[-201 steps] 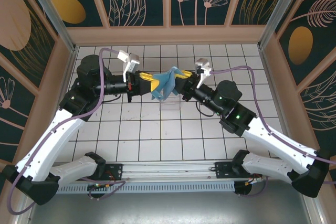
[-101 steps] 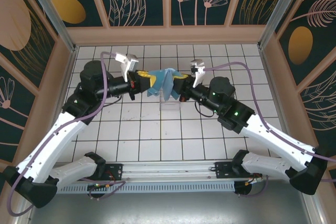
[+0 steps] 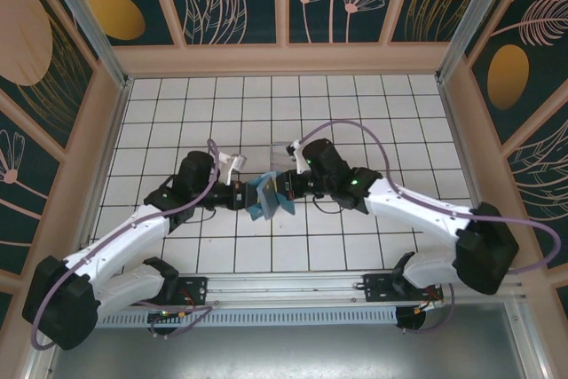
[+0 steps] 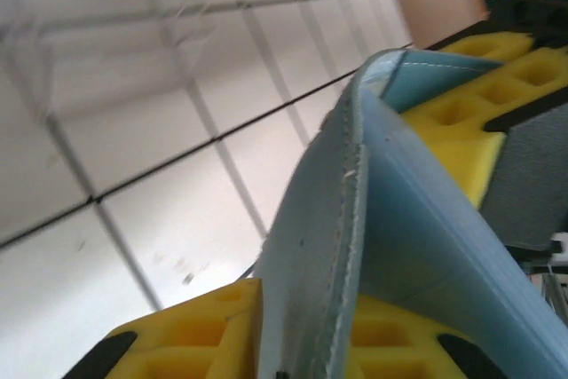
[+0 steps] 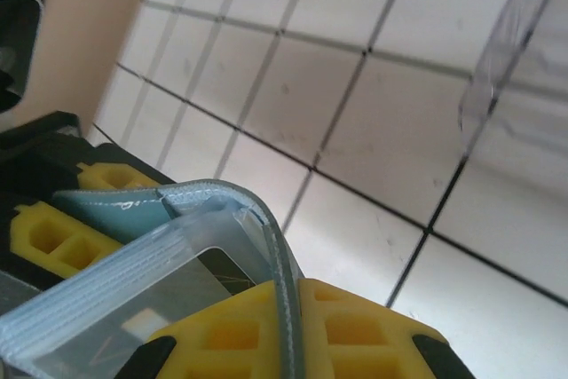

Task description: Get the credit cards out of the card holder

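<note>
Lighting the top view brightly and evenly from overhead, laying only soft, faint shadows on the white tiled floor (image 3: 355,104). Blurring the left wrist view in part: smearing the tile lines towards the upper left, leaving fairly clear the card holder (image 4: 399,219) and the yellow pads (image 4: 195,335) close to the lens. Rendering the right wrist view more crisply, keeping the grout lines clean, yet washing out the far tiles towards white and catching pale glare along the clear plastic box (image 5: 497,51).
</note>
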Motion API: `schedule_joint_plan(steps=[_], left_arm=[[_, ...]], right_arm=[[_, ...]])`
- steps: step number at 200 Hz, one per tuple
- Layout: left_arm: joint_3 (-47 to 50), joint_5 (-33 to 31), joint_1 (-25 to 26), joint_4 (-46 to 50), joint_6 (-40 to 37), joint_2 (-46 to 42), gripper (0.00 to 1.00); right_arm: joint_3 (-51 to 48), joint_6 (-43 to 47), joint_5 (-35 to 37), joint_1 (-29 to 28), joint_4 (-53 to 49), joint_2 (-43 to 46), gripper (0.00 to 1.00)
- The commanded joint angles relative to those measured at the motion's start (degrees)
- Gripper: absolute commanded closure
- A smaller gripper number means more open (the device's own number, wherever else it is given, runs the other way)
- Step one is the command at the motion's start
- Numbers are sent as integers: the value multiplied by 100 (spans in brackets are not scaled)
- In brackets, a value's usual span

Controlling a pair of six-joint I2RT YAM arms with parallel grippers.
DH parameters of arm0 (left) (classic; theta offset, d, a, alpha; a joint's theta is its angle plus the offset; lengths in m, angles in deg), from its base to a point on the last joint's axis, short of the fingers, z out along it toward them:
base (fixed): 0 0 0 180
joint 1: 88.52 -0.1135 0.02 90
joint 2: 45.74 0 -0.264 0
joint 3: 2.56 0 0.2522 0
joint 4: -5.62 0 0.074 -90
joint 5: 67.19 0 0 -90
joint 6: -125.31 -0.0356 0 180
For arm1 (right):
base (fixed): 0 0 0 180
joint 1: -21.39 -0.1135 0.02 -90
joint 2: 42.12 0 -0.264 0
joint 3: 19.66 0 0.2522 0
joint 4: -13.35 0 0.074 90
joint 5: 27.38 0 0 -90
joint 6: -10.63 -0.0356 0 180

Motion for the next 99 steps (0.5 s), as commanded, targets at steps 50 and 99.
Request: schedule_joint_plan(steps=[50,99], left_arm=[[-116,-1576,19,864,69,1035,60],[-265,-1951,22,1064,-36,1309,58]], right_arm=[[59,-160,-645,30,-596,-1457,100],[-53,-318,-388,321,-1040,-1625,100]])
